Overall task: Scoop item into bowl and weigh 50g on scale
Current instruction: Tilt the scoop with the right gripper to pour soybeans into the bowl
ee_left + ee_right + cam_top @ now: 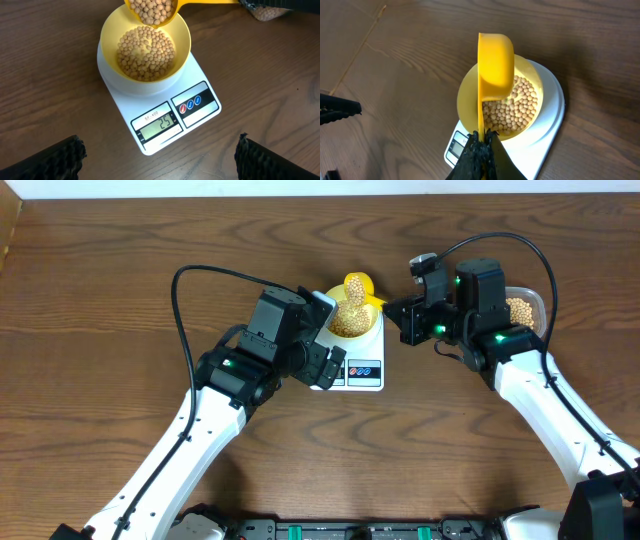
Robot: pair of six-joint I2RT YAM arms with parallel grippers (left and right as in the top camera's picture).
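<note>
The pale yellow bowl (145, 52) stands on the white scale (165, 112) and holds a layer of tan beans (146, 54). The scale's display (161, 122) reads 25. My right gripper (481, 137) is shut on the handle of a yellow scoop (496, 65), held tilted over the bowl with beans in it (152, 10). The bowl (352, 320), the scale (362, 370) and the scoop (358, 288) also show in the overhead view. My left gripper (159, 150) is open and empty, above the scale's left edge.
A clear plastic tub with more beans (522, 310) sits at the right, behind my right arm. The wooden table (100, 330) extends to the left. The left arm lies beside the scale's left front corner.
</note>
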